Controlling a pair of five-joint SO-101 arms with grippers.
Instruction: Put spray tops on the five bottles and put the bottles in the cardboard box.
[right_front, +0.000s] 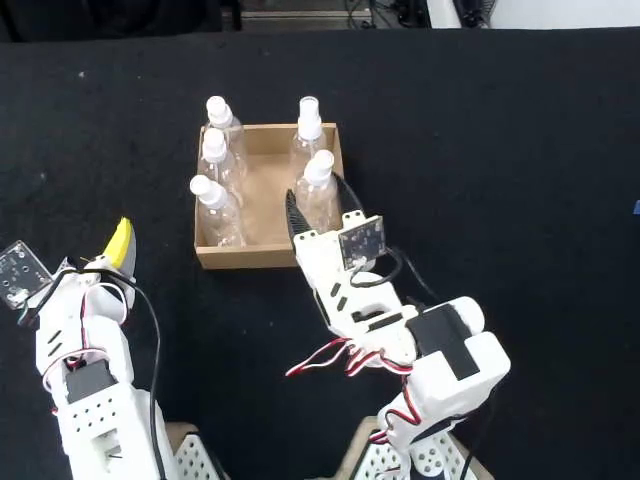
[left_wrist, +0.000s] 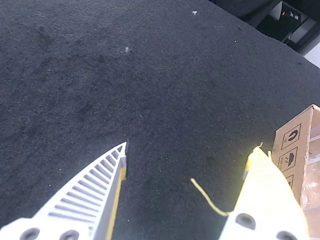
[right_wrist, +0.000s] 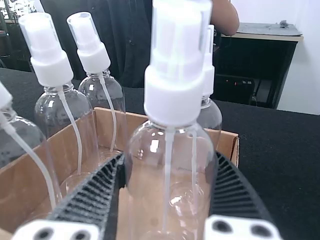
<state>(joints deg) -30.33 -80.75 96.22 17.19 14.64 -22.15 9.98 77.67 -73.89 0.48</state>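
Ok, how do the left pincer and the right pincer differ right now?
The left pincer is open and empty; the right pincer is shut on a bottle. The left pincer is over bare table beside the cardboard box; the right pincer is at the box. The left pincer is yellow and white; the right pincer's jaws are black.

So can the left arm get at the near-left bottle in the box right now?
Probably yes. The left gripper is open over bare table beside the cardboard box, with nothing between it and the near-left bottle; the right gripper holds the near-right bottle, across the box.
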